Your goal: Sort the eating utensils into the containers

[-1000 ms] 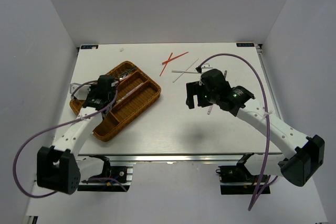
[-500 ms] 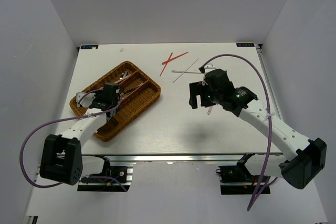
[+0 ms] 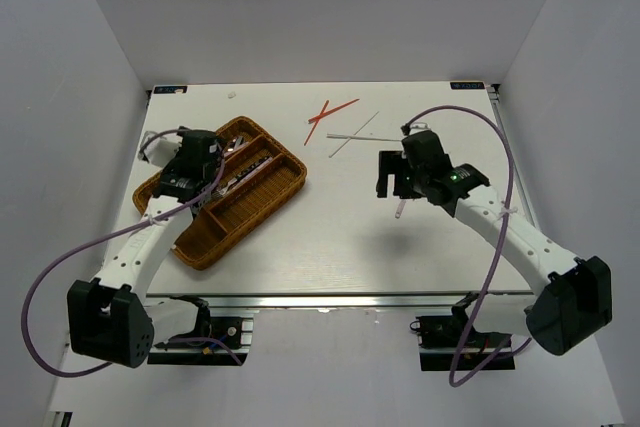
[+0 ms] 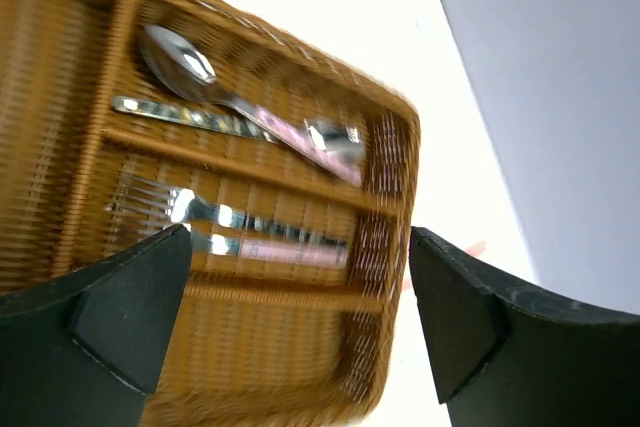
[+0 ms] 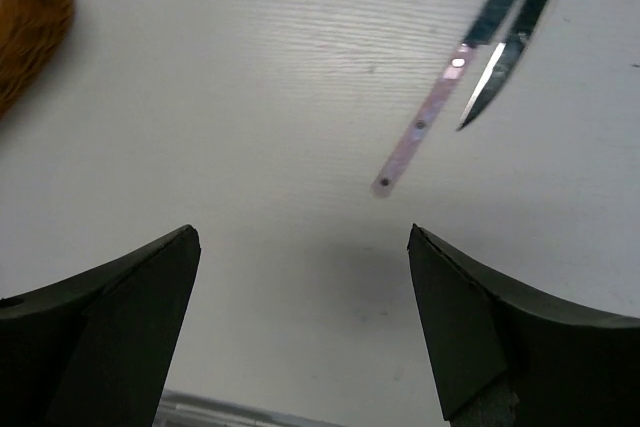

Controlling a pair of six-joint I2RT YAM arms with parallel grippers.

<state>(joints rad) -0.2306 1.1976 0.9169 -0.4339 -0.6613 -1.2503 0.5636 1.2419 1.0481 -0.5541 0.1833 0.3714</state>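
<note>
While right gripper [image 5: 300, 247] gapes (empty), knife [image 5: 420, 127] lies ahead; on table [image 5: 200, 67].

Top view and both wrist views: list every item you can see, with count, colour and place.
table: one, white, under everything
tray: one, brown wicker, table's left
spoons: two bowls show, silver, pink and black handles, in tray
forks: count blurred, silver, pink and black handles, next compartment
red chopsticks: two, crossed, far middle
pale chopsticks: two, silver-white, crossed, beside the red
knife: at least one, pink handle, table's right
left claw: one, black, open, over tray
right claw: one, black, open, over table
</note>
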